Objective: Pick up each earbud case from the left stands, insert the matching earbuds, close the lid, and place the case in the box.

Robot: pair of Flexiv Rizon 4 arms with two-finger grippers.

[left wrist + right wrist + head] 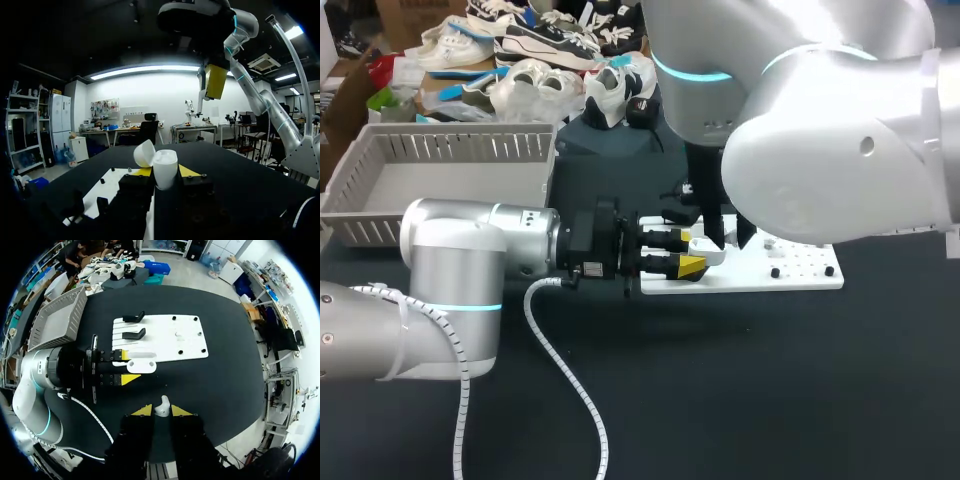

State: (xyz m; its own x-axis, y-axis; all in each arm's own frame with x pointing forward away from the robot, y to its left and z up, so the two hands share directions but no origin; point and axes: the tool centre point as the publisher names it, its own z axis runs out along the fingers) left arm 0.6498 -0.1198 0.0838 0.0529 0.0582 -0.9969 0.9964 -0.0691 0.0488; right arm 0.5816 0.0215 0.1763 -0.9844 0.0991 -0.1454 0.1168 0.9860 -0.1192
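Note:
My left gripper point(692, 252) lies level over the near edge of the white board point(760, 278), shut on a white earbud case point(706, 247). In the left wrist view the case point(165, 169) stands between the yellow fingertips point(188, 171) with its lid point(144, 152) swung open. My right gripper point(161, 411) hangs above it, pointing down, shut on a small white earbud point(162, 406). Seen from above, the case point(137, 362) sits at the left gripper's point(127, 367) tips. Two empty black stands point(134, 333) are on the board's left part.
A grey slatted box point(450, 170) stands at the back left of the black table. Small black pegs point(802, 268) dot the board's right part. The left arm's white cable point(570, 380) loops over the table's front.

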